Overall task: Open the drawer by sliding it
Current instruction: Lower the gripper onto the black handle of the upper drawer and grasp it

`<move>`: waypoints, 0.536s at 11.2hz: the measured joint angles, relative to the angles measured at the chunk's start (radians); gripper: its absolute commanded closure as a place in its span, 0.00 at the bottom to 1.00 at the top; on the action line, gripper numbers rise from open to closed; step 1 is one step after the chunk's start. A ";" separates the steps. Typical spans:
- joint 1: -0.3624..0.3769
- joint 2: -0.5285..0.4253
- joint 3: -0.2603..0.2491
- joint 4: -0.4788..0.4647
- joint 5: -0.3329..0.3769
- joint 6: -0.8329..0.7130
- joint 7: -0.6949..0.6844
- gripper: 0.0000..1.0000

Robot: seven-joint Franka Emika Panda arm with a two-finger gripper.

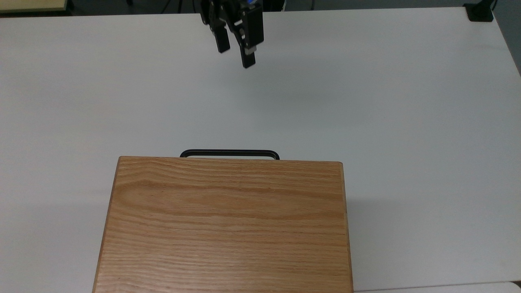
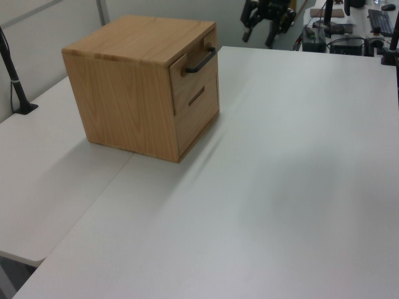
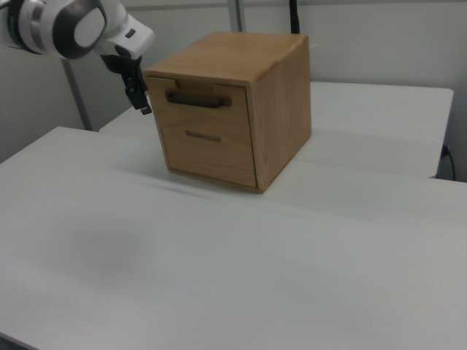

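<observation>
Nearest in the top view, the cabinet (image 1: 224,228) is sitting on the white surface (image 1: 407,122), and its upper drawer (image 3: 206,108) is lying flush with the front, so nothing is opened yet. The black handle (image 1: 229,153) is jutting out untouched. Farther off, the gripper (image 1: 235,57) is hanging above the surface, well apart from the handle, its fingers (image 1: 248,61) standing apart and empty; reaching, gripping and pulling all seem left to do.

I see black gripper (image 3: 138,95) hanging just left of light oak drawer (image 3: 204,107) w/ black bar handle (image 3: 193,100).
</observation>
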 measured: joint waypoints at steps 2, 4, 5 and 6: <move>-0.004 0.048 -0.001 0.000 0.059 0.115 0.078 0.47; -0.010 0.099 -0.001 0.000 0.102 0.208 0.107 0.48; -0.012 0.119 -0.002 0.001 0.125 0.243 0.118 0.49; -0.018 0.136 -0.006 0.004 0.159 0.268 0.128 0.49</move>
